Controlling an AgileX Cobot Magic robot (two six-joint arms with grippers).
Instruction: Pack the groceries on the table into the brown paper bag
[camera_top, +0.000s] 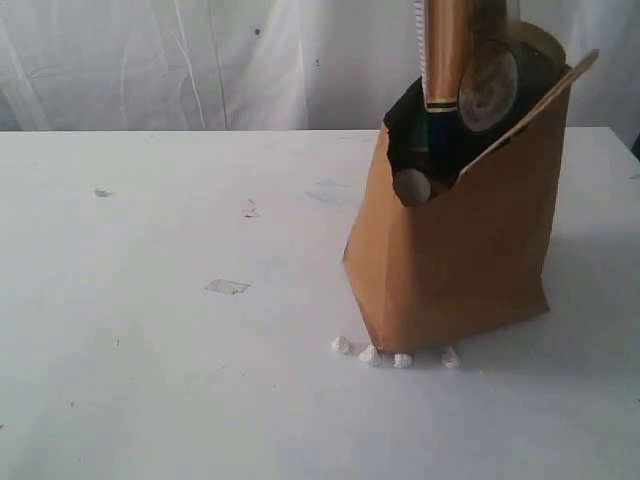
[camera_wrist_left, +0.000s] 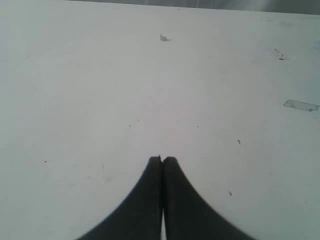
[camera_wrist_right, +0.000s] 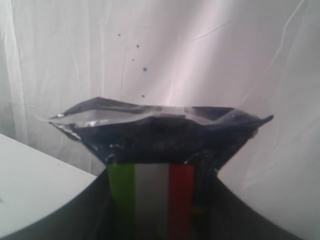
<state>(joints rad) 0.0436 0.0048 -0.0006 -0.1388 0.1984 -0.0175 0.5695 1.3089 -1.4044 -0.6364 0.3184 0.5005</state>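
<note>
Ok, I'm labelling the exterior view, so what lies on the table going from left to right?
First a small dark mark, then a flat clear scrap, then the brown paper bag.

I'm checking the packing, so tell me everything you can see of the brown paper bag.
The brown paper bag is plain kraft paper, standing open-mouthed on the white table, right of centre. A long spaghetti packet and a round dark can stick out of its top. Small white crumbs lie at its front base.
</note>
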